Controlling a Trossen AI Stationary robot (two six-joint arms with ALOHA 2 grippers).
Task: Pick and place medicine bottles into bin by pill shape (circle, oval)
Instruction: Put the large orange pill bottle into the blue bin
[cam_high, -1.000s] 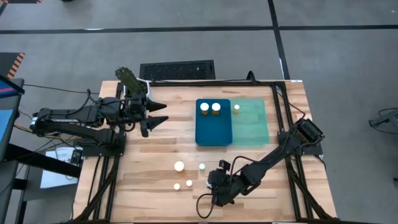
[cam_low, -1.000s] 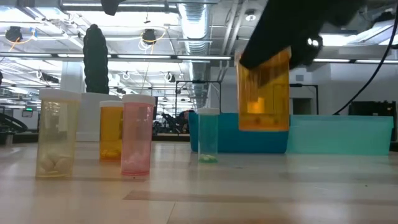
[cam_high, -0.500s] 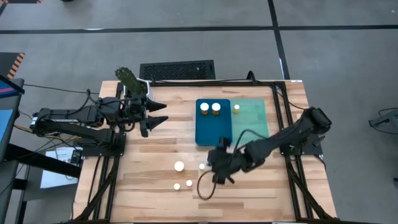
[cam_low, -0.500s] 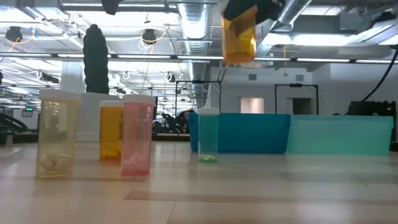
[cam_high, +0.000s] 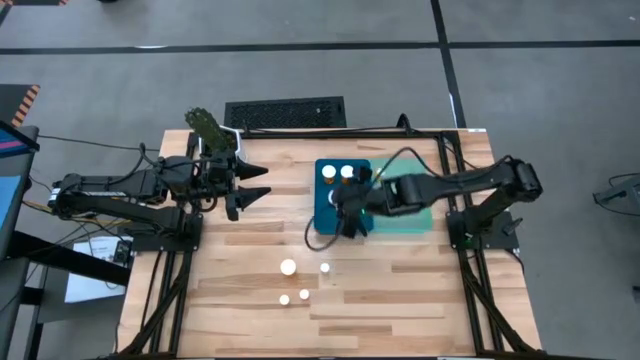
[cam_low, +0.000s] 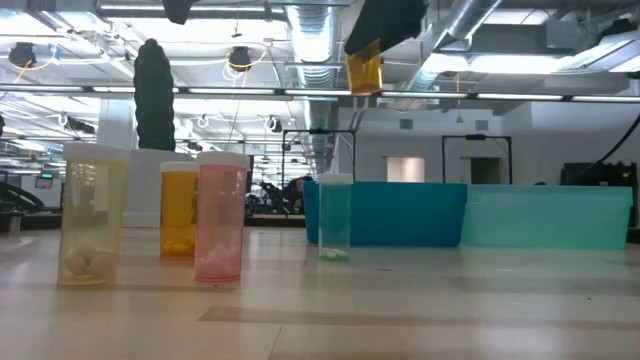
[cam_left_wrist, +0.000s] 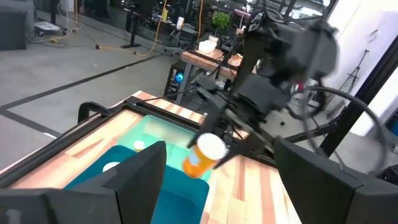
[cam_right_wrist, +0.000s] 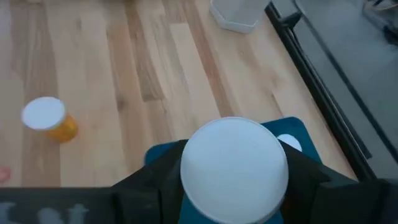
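My right gripper (cam_high: 348, 208) hangs over the dark blue tray (cam_high: 330, 222), shut on an amber bottle with a white cap (cam_left_wrist: 205, 154). The bottle also shows high in the low view (cam_low: 365, 70). Two white-capped bottles (cam_high: 338, 172) stand in the blue tray's far end. A small capped bottle (cam_left_wrist: 138, 146) stands in the teal tray (cam_high: 410, 205). On the table near the front stand a pale bottle (cam_low: 93, 215), an orange one (cam_low: 179, 210), a pink one (cam_low: 221, 217) and a green one (cam_low: 334, 218). My left gripper (cam_high: 262, 182) is open and empty, left of the blue tray. My right gripper pinches the amber bottle's body (cam_left_wrist: 194, 164) between its two fingers, just below the white cap (cam_right_wrist: 234, 168). The fingers (cam_right_wrist: 158, 177) slant down from above, and the cap faces back toward the wrist. The bottle is tilted and lifted clear above the blue tray.
The two trays stand side by side at the table's far middle, blue on the left, teal on the right. The loose bottles (cam_high: 300, 282) stand between the trays and the near edge. Dark frame rails (cam_high: 460, 250) run along the table's sides.
My right gripper has risen from near the table's front edge and gone toward the far edge, carrying the amber bottle. It now hangs over the blue tray. The bottle has stayed in the hold, clear of the table.
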